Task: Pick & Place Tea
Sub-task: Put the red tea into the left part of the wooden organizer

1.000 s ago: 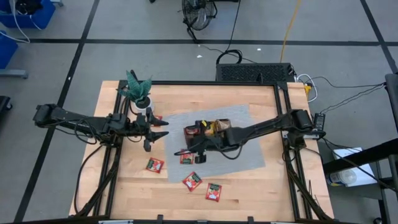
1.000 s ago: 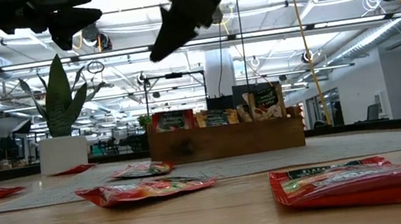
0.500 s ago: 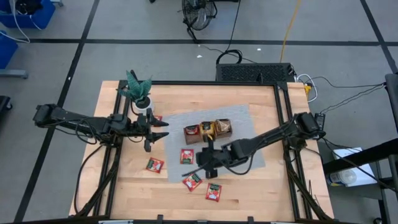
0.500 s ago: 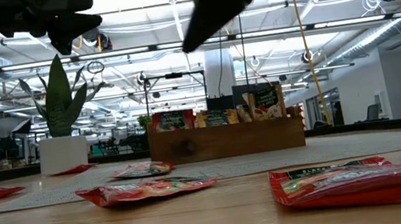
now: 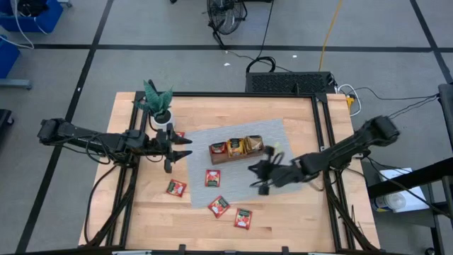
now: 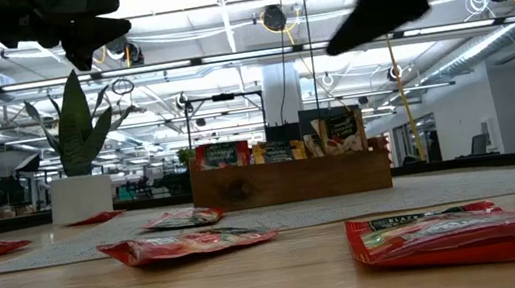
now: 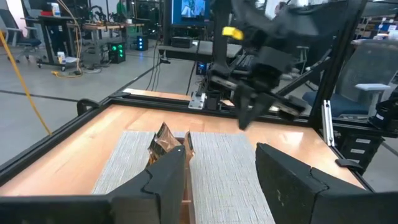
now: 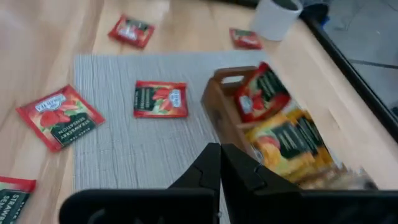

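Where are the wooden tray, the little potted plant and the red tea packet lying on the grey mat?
wooden tray [image 5: 216, 157]: high view, its left end wall.
potted plant [image 5: 157, 97]: high view, its green leaves.
red tea packet [image 5: 212, 177]: high view, middle of its face.

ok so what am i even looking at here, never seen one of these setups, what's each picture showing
Two robot arms work at a wooden table. One picture looks straight down, one looks level across the tabletop, and two come from cameras on the arms' wrists. On a grey mat stands a wooden tray holding tea sachets; more red sachets lie loose around it. A potted plant sits in the far left corner. The left tool hangs open above the table near the plant, holding nothing. The right tool is shut, above the mat beside the tray, and also holds nothing.
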Robot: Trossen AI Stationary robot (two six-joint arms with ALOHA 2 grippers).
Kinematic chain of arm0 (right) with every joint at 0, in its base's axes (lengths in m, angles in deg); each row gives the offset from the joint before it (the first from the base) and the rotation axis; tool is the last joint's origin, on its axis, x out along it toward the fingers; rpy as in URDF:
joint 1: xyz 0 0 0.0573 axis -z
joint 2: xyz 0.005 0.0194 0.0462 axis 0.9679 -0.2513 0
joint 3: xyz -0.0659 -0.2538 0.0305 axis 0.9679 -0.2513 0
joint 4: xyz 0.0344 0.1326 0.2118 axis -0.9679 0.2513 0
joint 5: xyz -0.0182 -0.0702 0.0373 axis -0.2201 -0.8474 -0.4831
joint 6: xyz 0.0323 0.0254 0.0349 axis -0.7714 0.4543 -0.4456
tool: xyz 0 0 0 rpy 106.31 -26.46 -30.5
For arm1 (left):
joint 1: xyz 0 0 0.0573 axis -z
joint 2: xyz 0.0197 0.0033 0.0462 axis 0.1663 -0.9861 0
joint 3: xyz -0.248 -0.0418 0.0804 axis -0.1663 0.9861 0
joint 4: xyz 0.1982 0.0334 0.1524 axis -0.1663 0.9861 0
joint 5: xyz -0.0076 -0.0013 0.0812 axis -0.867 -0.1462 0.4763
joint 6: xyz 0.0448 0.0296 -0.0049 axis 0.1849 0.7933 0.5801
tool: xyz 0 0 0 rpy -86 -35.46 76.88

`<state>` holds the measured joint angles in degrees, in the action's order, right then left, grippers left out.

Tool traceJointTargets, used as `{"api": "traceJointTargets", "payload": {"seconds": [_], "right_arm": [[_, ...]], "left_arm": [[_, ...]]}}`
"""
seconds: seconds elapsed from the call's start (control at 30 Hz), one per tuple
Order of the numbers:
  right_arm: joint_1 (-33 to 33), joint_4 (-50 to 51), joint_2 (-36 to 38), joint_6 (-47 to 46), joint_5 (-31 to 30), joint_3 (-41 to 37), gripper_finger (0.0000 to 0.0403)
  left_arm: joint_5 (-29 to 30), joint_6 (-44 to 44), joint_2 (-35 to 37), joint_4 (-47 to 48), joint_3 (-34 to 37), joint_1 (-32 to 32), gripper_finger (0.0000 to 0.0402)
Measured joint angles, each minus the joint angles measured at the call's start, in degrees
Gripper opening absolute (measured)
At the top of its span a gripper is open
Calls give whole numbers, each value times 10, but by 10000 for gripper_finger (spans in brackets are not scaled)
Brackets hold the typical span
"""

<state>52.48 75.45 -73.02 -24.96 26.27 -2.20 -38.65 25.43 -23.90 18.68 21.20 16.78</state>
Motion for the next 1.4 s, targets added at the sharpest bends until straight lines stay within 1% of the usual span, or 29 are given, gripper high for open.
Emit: {"api": "traceJointTargets", "payload": {"seconds": [0.13, 0.27, 0.4, 0.5, 0.57, 0.73, 0.87, 1.0, 1.13, 1.27, 1.33, 1.4], "right_arm": [[0, -187, 90, 20, 1, -143, 0], [0, -379, 158, 52, 8, -261, 0], [0, -532, 201, 77, 70, -350, 0], [0, -601, 219, 81, 106, -392, 0], [0, -624, 226, 82, 109, -410, 0], [0, -623, 234, 85, 108, -428, 0], [0, -623, 233, 112, 108, -432, 0], [0, -626, 233, 138, 108, -432, 0], [0, -632, 233, 161, 109, -432, 0], [0, -643, 233, 212, 109, -432, 0], [0, -654, 233, 232, 109, -432, 0], [0, -663, 233, 249, 109, -432, 0]], "left_arm": [[1, 5, 0, 0, 0, 0, 196], [5, 12, 0, -1, 0, 0, 196], [5, 12, 0, -1, 0, 0, 196], [5, 13, 0, -1, 0, 0, 196], [5, 15, 0, -2, 0, 0, 196], [5, 45, 0, -36, 0, 0, 196], [5, 55, 0, -60, 0, 0, 196], [5, 111, 0, -52, 0, 0, 196], [1, 136, -22, -53, 0, 0, 195], [-34, 150, -67, -76, 0, 23, 195], [-14, 138, -103, -63, -11, 48, 195], [45, 109, -143, -10, -43, 76, 195]]}}
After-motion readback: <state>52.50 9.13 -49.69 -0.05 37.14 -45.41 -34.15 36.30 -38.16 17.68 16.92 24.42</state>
